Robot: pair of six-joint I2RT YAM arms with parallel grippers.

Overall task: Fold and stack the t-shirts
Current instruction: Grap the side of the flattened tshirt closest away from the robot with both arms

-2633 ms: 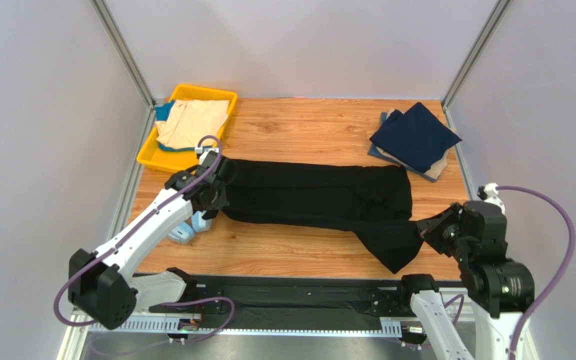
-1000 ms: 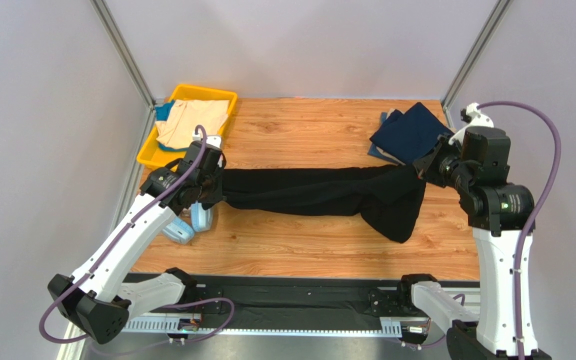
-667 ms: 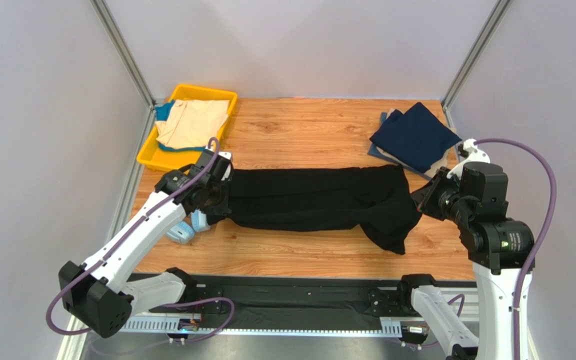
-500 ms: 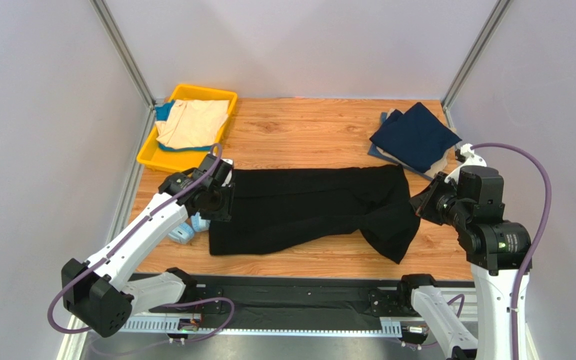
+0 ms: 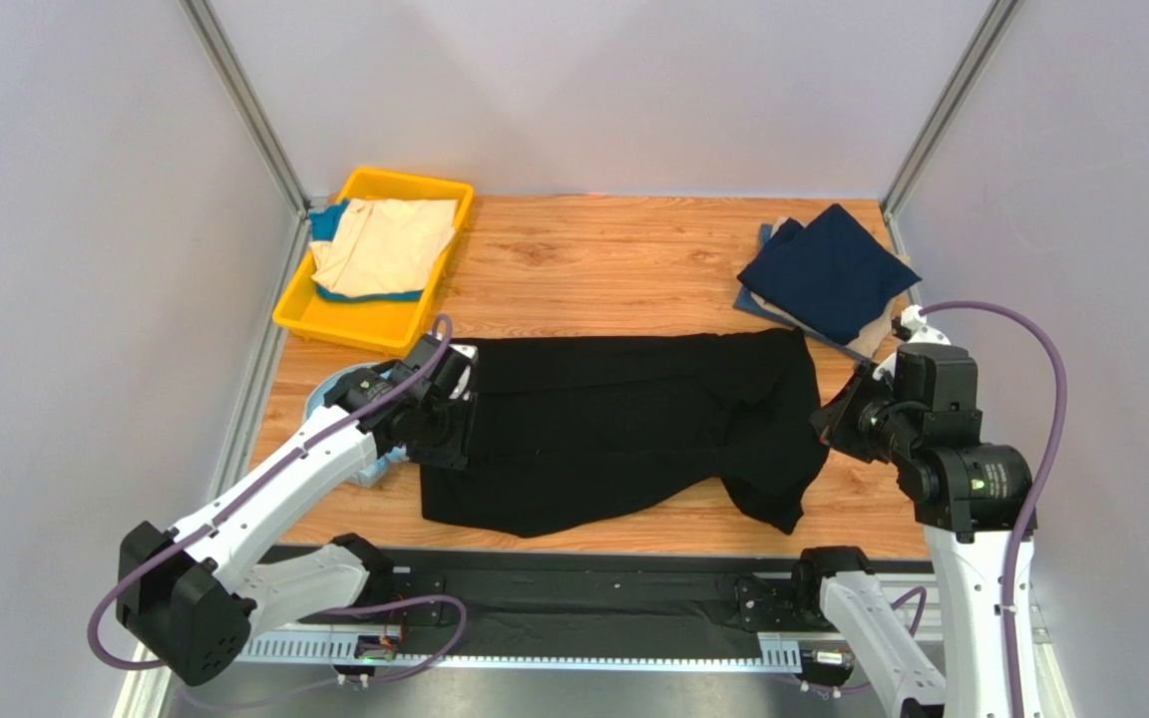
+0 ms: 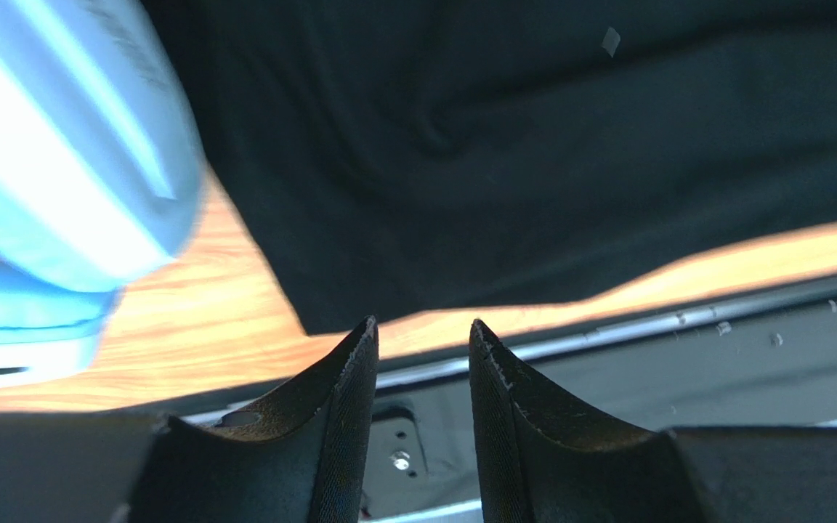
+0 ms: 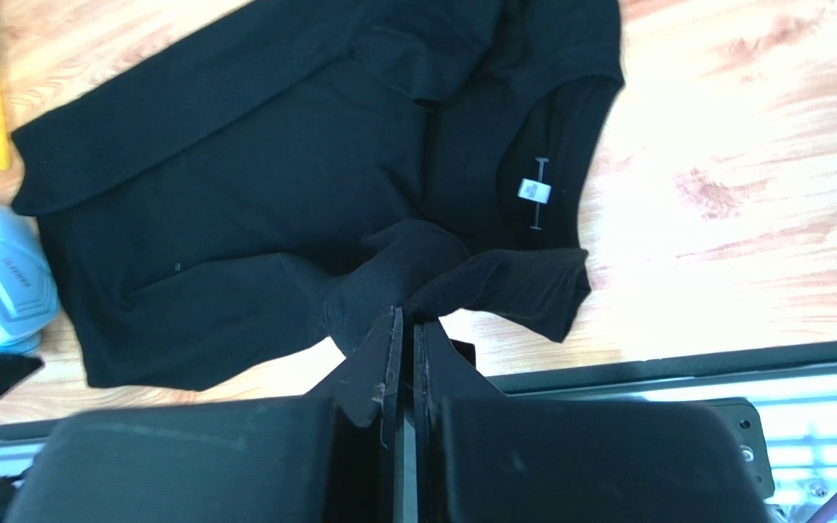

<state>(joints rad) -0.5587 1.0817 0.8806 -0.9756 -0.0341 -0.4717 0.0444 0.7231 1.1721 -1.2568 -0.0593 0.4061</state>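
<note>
Top external view: black t-shirt (image 5: 611, 427) lies partly on the wooden table (image 5: 611, 255), its right side held up by the right gripper.

Left gripper (image 5: 443, 427): sits at the shirt's left edge. Left wrist view shows its fingers (image 6: 352, 371) spread apart with nothing between them. The shirt's near corner lies just beyond the fingertips, not touching them. Light-blue headphones (image 6: 52, 185) lie close by, up and to the left of the fingers, partly under the arm in the overhead view.

Right gripper (image 5: 835, 424): at the shirt's right edge. Right wrist view shows its fingers (image 7: 385, 349) pressed together, pinching a gathered fold of black cloth, which puckers up toward the tips. A white neck label (image 7: 530, 191) shows inside the collar, ahead and right of the tips.

Beyond the left gripper: yellow tray (image 5: 296, 317) holding a beige t-shirt (image 5: 378, 247). Beyond the right gripper: navy t-shirt (image 5: 828, 269) on top of a small stack, close to the black one.
</note>
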